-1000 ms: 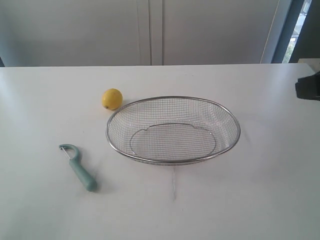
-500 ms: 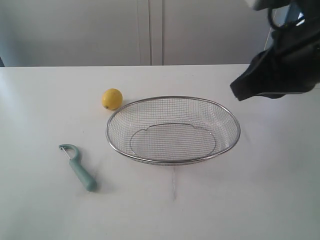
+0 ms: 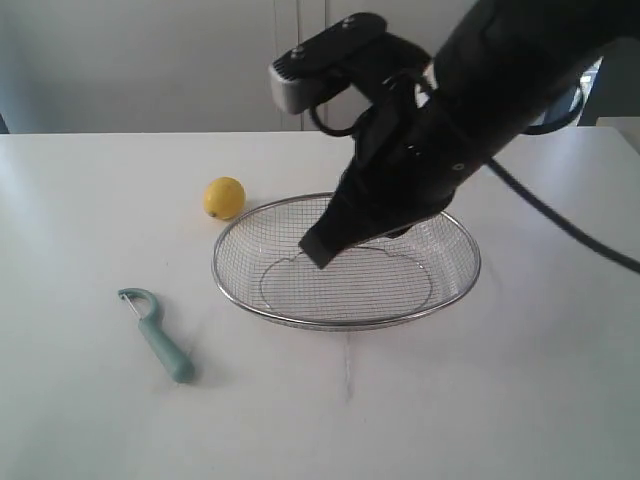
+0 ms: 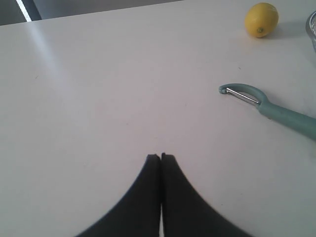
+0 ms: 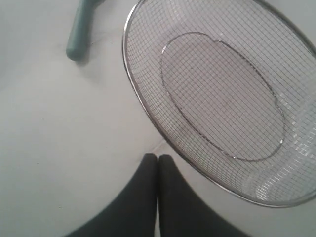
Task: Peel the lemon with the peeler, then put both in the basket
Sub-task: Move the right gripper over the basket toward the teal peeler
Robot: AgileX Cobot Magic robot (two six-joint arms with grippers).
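lemon (image 3: 224,197) toward worktop's (image 3: 500,400) far edge, just beside wire basket (image 3: 214,266); peeler (image 3: 158,334) toward left edge; left end effector (image 4: 161,157) and right end effector (image 5: 157,157) closed, empty.

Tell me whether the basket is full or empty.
Empty. Only bare mesh shows inside the basket; the lemon and peeler lie outside it on the table.

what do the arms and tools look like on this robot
The left tool and right tool each have matte black fingers curving to narrow tips. The right arm is bulky and black, carrying a grey box and trailing a black cable.
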